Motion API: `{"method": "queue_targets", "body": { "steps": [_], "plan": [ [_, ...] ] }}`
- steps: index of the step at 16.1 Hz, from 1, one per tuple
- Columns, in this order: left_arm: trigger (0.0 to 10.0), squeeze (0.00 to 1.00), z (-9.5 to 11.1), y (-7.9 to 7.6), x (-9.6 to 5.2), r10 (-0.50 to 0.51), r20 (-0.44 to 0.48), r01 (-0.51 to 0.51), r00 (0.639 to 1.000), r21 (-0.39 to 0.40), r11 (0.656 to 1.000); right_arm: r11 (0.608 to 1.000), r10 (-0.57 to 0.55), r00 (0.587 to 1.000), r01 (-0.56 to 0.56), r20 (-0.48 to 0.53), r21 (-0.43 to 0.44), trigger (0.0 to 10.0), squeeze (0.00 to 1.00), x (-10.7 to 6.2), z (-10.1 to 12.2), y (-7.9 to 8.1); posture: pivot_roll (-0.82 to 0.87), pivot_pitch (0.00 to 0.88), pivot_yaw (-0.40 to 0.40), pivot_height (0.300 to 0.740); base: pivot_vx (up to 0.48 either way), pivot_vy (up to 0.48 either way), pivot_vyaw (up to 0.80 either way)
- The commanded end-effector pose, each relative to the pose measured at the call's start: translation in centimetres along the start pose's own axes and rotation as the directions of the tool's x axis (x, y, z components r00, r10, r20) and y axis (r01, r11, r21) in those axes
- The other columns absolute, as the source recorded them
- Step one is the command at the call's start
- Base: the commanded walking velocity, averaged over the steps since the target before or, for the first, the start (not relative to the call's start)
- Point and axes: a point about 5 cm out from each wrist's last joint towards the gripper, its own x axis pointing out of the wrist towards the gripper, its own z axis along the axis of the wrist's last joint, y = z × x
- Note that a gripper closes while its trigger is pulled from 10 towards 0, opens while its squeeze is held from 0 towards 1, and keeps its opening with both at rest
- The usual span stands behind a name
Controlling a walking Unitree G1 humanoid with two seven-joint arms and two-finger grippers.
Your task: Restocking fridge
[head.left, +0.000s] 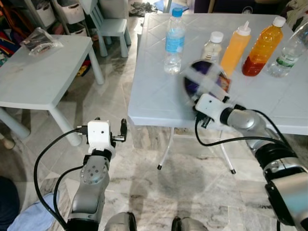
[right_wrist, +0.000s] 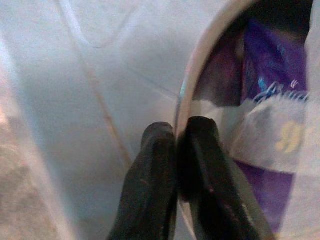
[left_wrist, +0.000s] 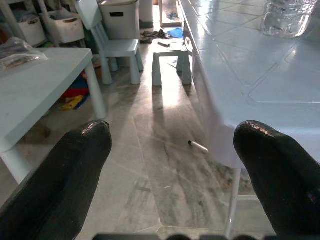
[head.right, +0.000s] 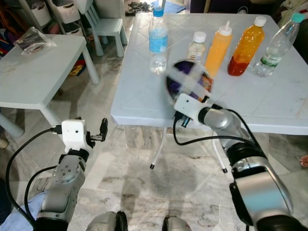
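At the near edge of the white table (head.left: 159, 96), the right gripper (right_wrist: 181, 145) pinches the rim of a blurred bowl (head.left: 204, 79) with purple contents, just before five bottles (head.left: 236, 48). The left gripper (left_wrist: 172, 150) hangs wide open above the floor.

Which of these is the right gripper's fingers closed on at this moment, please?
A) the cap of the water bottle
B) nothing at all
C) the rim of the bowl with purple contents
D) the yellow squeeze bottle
C: in the right wrist view the right gripper has its two black fingers pinched on the rim of the bowl.
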Motion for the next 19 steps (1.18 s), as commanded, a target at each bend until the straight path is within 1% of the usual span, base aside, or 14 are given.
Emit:
{"method": "queue_targets", "body": {
  "steps": [1,4,5,7,8,9,10,11,12,13,14,17,18,19],
  "plan": [
    [10.0,0.00,0.2,-0.1,0.1,-0.004,0.000,0.004,1.000,0.006,1.000,1.000,0.014,0.999,-0.014,-0.046,-0.002,1.8,0.00,-0.4,-0.9,0.3,-0.03,0.119,0.037,0.740,0.000,0.000,0.00],
    [10.0,0.00,0.2,-0.4,0.2,-0.011,-0.003,0.011,1.000,0.004,1.000,1.000,0.007,1.000,-0.007,-0.028,-0.009,2.2,0.00,-0.8,-0.6,-0.1,-0.04,0.117,0.035,0.740,0.000,0.000,0.00],
    [10.0,0.00,0.1,-0.4,0.3,-0.011,-0.004,0.011,1.000,0.003,1.000,1.000,0.012,1.000,-0.012,-0.022,-0.003,2.1,0.00,-0.9,-0.6,0.0,-0.04,0.116,0.033,0.740,0.000,0.000,0.00],
    [10.0,0.00,0.0,-0.5,0.2,-0.011,-0.007,0.011,1.000,0.000,1.000,0.998,0.057,0.998,-0.057,-0.011,-0.013,3.4,0.00,-1.4,-0.7,0.8,-0.04,0.117,0.029,0.740,0.000,0.000,0.00],
    [10.0,0.00,0.0,-0.5,0.2,-0.010,-0.010,0.010,1.000,-0.001,1.000,0.996,0.084,0.996,-0.085,-0.009,-0.010,4.5,0.00,-1.6,-0.7,1.3,-0.04,0.116,0.026,0.740,0.000,0.000,0.00],
    [10.0,0.00,-0.1,-0.5,0.1,-0.009,-0.012,0.009,1.000,-0.002,1.000,0.993,0.115,0.993,-0.116,-0.018,-0.012,7.2,0.00,-2.0,-0.9,1.8,-0.04,0.116,0.023,0.740,0.000,0.000,0.00],
    [10.0,0.00,-0.2,-0.5,0.1,-0.008,-0.013,0.008,1.000,-0.002,1.000,0.991,0.135,0.991,-0.135,-0.024,-0.008,9.2,0.00,-2.2,-1.1,2.1,-0.04,0.116,0.023,0.740,0.000,0.000,0.00],
    [10.0,0.00,-0.2,-0.5,0.2,-0.008,-0.016,0.008,1.000,-0.002,1.000,0.988,0.156,0.987,-0.156,-0.049,0.001,10.0,0.01,-2.7,-1.6,2.6,-0.05,0.117,0.022,0.740,0.000,0.000,0.00],
    [10.0,0.00,-0.2,-0.6,0.2,-0.008,-0.017,0.008,1.000,-0.004,1.000,0.991,0.130,0.989,-0.130,-0.071,0.006,10.0,0.23,-3.0,-2.1,2.4,-0.05,0.117,0.023,0.740,0.000,0.000,0.00],
    [10.0,0.00,-0.2,-0.6,0.2,-0.009,-0.017,0.009,1.000,-0.005,1.000,0.993,0.120,0.989,-0.120,-0.084,0.005,10.0,0.38,-3.2,-2.2,2.1,-0.05,0.116,0.024,0.740,0.000,0.000,0.00],
    [10.0,0.00,-0.2,-0.6,0.3,-0.012,-0.017,0.011,1.000,-0.005,1.000,0.996,0.094,0.991,-0.094,-0.096,0.006,10.0,0.36,-3.3,-2.3,1.6,-0.05,0.113,0.026,0.740,0.000,0.000,0.00],
    [10.0,0.00,-0.2,-0.6,0.4,-0.015,-0.015,0.015,1.000,-0.006,1.000,0.998,0.064,0.992,-0.065,-0.110,-0.004,10.0,0.36,-3.5,-2.3,0.9,-0.05,0.110,0.025,0.740,0.000,0.000,0.00],
    [10.0,0.00,-0.1,-0.6,0.5,-0.014,-0.014,0.014,1.000,-0.007,1.000,0.999,0.045,0.993,-0.046,-0.109,-0.009,10.0,0.92,-3.5,-2.2,0.5,-0.05,0.109,0.025,0.740,0.000,0.000,0.00],
    [10.0,0.00,-0.1,-0.6,0.5,-0.013,-0.013,0.013,1.000,-0.009,1.000,1.000,0.012,0.994,-0.014,-0.108,-0.021,10.0,1.00,-3.6,-2.1,-0.2,-0.05,0.109,0.025,0.740,0.000,0.000,0.00]
  ]
}}
